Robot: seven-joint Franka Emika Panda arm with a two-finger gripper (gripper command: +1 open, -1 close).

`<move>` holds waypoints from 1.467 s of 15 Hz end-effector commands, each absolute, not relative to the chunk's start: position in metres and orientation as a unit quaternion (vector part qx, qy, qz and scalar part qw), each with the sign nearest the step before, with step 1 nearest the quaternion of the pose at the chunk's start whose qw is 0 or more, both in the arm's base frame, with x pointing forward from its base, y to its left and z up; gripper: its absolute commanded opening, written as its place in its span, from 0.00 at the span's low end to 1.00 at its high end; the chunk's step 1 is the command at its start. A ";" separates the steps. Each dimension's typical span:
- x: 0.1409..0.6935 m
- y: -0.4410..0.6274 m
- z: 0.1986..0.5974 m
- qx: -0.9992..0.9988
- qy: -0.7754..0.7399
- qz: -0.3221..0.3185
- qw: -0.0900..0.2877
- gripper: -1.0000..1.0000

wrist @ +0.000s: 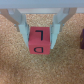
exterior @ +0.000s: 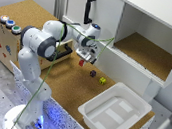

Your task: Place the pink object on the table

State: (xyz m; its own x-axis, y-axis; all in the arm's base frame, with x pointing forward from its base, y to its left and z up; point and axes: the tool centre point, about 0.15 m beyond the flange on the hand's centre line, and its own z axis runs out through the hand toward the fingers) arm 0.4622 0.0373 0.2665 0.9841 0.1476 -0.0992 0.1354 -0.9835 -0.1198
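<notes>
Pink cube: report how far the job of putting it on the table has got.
Done: the pink cube is picked up, clamped between the claw's fingers. In hand: the claw holds it close above the cork table; whether it touches the surface cannot be told. Left: set it down if needed, open the claw and let go. The dark cube and yellow cube lie nearby.

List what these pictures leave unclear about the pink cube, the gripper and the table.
- Exterior view: the pink object is too small to tell whether it touches the table.
- Wrist view: the cube's underside is hidden.
- Wrist view: a dark object is cut off by the edge.
- Exterior view: the letters on the cube are unreadable.
</notes>
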 end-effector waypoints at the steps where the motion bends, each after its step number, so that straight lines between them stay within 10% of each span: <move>1: 0.493 0.049 0.247 -0.992 -0.043 0.097 0.063 0.00; 12: 0.502 0.068 0.213 -0.994 -0.005 0.065 0.091 0.00; 13: 0.501 0.069 0.214 -0.994 -0.001 0.067 0.091 1.00; 22: 0.491 0.068 0.242 -0.996 0.007 0.046 0.081 1.00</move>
